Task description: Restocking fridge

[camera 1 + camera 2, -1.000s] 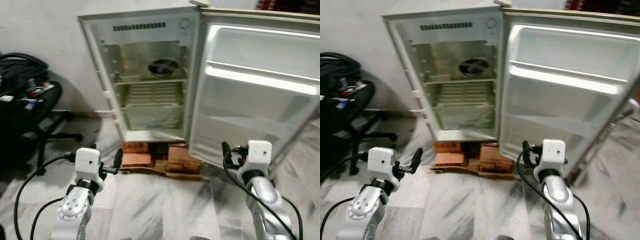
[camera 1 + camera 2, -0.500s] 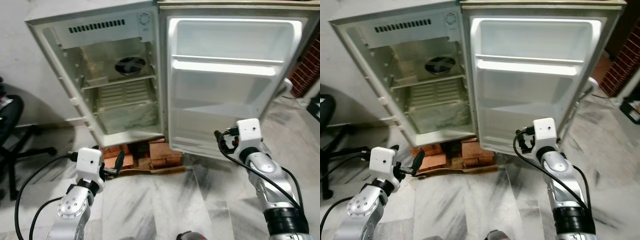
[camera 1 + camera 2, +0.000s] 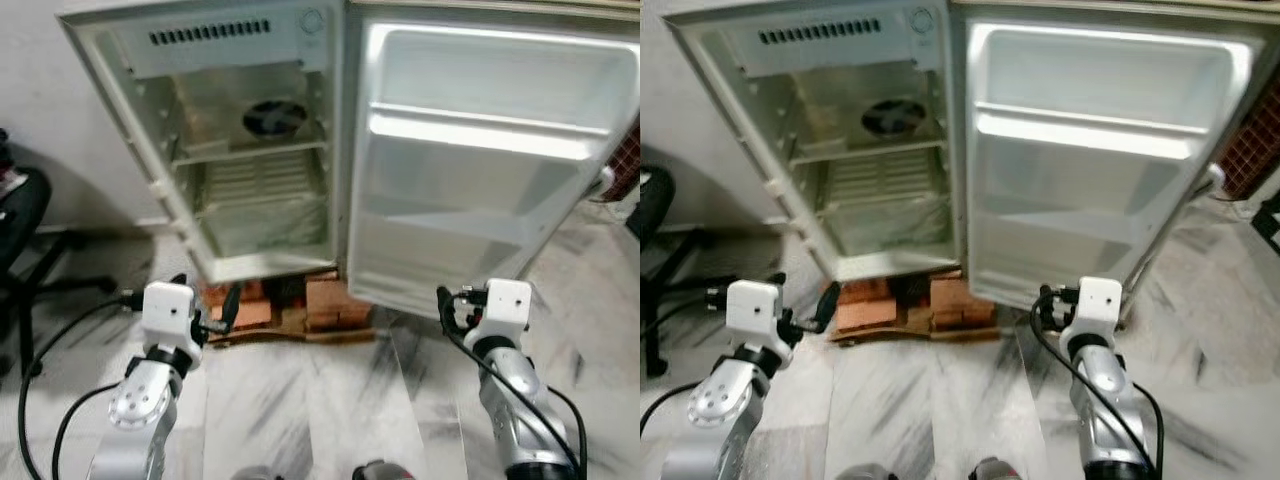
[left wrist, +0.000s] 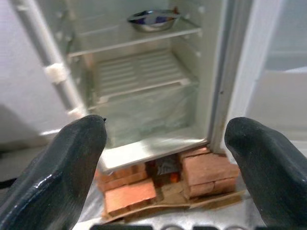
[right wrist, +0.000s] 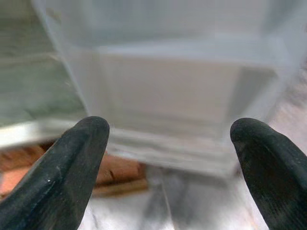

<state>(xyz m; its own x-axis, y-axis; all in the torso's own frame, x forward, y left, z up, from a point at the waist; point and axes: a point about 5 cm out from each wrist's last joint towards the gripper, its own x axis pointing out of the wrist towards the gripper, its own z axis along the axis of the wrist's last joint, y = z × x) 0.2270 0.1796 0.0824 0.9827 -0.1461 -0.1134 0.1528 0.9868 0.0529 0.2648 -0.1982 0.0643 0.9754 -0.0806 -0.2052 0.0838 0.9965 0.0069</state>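
**Q:** White enamel, no label?

**Operator:** I read no brand or writing on the fridge (image 3: 250, 150); only a row of vent slots and a round dial on its top panel. It stands open on red bricks (image 3: 325, 300), which lie on flattened cardboard over a grey marble floor (image 3: 300, 400).

**Q:** Containers and contents?

**Operator:** On the upper shelf I see a metal bowl (image 4: 153, 20), its contents too blurred to tell. Below it sits a slatted white rack above a clear crisper drawer (image 4: 144, 112); I cannot tell what it holds. The door (image 3: 480, 170) is swung wide to the robot's right, and its moulded shelves look bare white.

**Q:** End effectors?

**Operator:** My left gripper (image 4: 165, 158) hangs low before the cabinet's base, fingers spread wide, nothing between them. My right gripper (image 5: 168, 163) faces the lower edge of the door, also spread wide and holding nothing.

**Q:** Surroundings?

**Operator:** Legs of a black office chair (image 3: 30, 250) stand to the left, against a pale wall.
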